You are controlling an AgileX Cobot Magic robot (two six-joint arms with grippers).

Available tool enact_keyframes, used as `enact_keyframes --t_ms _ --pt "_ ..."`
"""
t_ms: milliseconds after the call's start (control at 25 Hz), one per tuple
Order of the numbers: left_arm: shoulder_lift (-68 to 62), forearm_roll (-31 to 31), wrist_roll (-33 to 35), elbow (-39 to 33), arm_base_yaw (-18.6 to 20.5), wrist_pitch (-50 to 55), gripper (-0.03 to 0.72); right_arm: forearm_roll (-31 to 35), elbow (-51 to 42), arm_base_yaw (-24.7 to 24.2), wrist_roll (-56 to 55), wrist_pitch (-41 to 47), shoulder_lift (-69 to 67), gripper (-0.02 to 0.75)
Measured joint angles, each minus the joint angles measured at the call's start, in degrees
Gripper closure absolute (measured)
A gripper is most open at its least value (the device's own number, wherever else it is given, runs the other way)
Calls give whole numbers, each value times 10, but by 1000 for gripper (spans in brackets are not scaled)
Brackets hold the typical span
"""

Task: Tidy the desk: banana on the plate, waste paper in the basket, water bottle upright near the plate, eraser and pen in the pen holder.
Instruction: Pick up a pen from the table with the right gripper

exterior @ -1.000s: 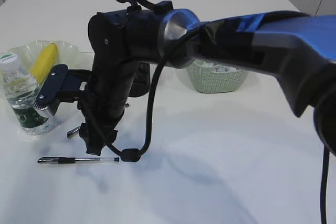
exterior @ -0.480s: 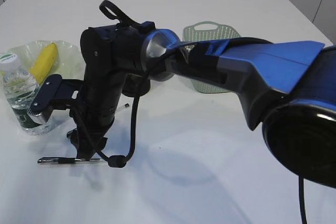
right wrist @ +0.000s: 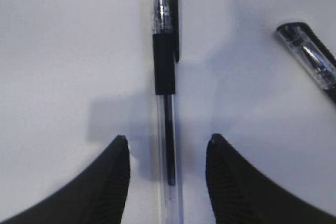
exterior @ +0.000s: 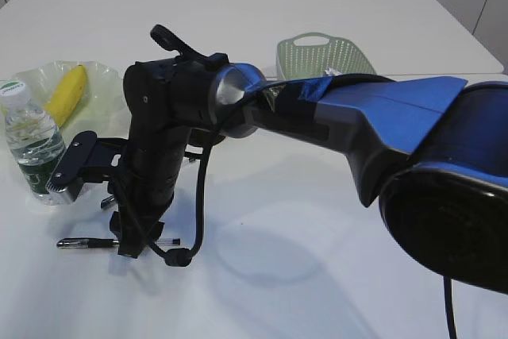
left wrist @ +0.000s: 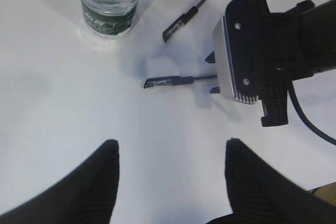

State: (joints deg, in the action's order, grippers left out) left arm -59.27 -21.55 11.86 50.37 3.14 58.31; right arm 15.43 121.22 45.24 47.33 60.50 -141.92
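A clear pen (right wrist: 164, 72) with a black grip lies on the white table between the open fingers of my right gripper (right wrist: 167, 142). Seen from outside, this right gripper (exterior: 128, 245) points straight down over that pen (exterior: 83, 242) at the front left. A second pen (left wrist: 197, 9) lies closer to the upright water bottle (exterior: 32, 152). The banana (exterior: 67, 93) rests on the pale green plate (exterior: 103, 89). The green basket (exterior: 325, 53) stands at the back. My left gripper (left wrist: 171, 148) hangs open and empty above bare table. The eraser is hidden, waste paper and pen holder are partly hidden.
My right arm (exterior: 333, 125) stretches across the middle of the table from the right and blocks much of the view. Its wrist camera mount (left wrist: 241, 56) sits just in front of my left gripper. The bottle (left wrist: 107, 3) stands a short way from both pens.
My right arm has swung lower and its gripper has come down around the front pen, the fingers a little closer together. The basket is now uncovered behind the arm.
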Motion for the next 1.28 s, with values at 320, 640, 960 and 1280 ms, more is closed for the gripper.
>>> enact_keyframes --t_ms 320,640,960,1280 --pt "0 0 0 0 0 0 235 0 0 0 1 0 0 394" --pt "0 0 0 0 0 0 235 0 0 0 1 0 0 396" --pt "0 0 0 0 0 0 235 -14 0 0 1 18 0 397" --pt "0 0 0 0 0 0 235 -33 0 0 -4 38 0 449"
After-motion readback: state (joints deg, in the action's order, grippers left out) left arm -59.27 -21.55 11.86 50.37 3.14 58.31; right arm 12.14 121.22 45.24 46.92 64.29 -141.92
